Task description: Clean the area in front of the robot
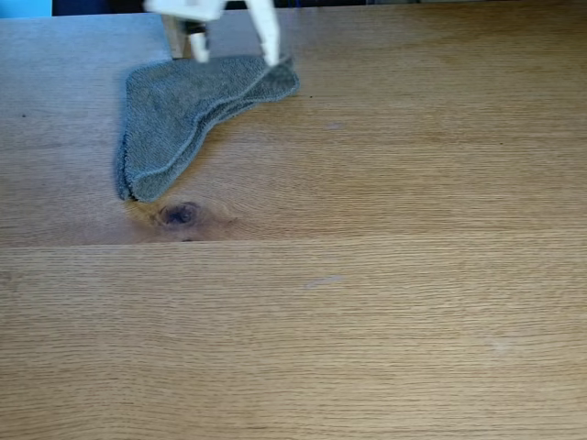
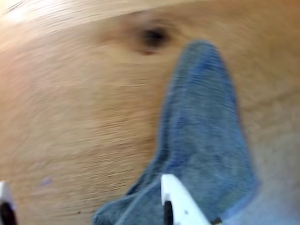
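Note:
The oak tabletop fills the fixed view, and it appears blurred in the wrist view. A grey terry cloth lies folded at the back left, one tip reaching toward a dark knot. The robot's white gripper comes in from the top edge and stands open over the cloth's far edge. Its right finger hovers near the cloth's right corner. In the wrist view the gripper is spread wide, with one finger held above the cloth and the other at the left edge over bare wood.
The knot lies just past the cloth's tip in the wrist view. A plank seam runs across the table in front of the cloth. A pale part of the robot shows behind the gripper at the back edge.

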You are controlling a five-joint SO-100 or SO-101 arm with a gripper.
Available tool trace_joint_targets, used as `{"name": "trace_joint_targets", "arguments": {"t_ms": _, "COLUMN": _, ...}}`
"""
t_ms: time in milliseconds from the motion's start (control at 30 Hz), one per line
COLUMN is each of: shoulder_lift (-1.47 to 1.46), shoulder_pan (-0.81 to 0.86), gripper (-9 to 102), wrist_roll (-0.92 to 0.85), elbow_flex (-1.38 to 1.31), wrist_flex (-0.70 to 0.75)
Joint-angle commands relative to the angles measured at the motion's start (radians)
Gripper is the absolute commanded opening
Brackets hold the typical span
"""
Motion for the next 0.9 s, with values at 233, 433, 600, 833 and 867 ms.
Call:
{"name": "trace_joint_targets", "arguments": {"t_ms": 233, "shoulder_lift": -0.374, "shoulder_pan": 0.402, "gripper": 44, "wrist_roll": -0.107, "elbow_flex": -0.135, "wrist_flex": -0.023}}
{"name": "trace_joint_targets", "arguments": {"t_ms": 433, "shoulder_lift": -0.535, "shoulder_pan": 0.474, "gripper": 45, "wrist_roll": -0.216, "elbow_flex": -0.135, "wrist_flex": -0.176}}
{"name": "trace_joint_targets", "arguments": {"t_ms": 600, "shoulder_lift": -0.658, "shoulder_pan": 0.494, "gripper": 44, "wrist_roll": -0.284, "elbow_flex": -0.135, "wrist_flex": -0.334}}
{"name": "trace_joint_targets", "arguments": {"t_ms": 833, "shoulder_lift": -0.746, "shoulder_pan": 0.492, "gripper": 33, "wrist_roll": -0.339, "elbow_flex": -0.135, "wrist_flex": -0.454}}
{"name": "trace_joint_targets", "arguments": {"t_ms": 867, "shoulder_lift": -0.753, "shoulder_pan": 0.489, "gripper": 31, "wrist_roll": -0.341, "elbow_flex": -0.135, "wrist_flex": -0.462}}
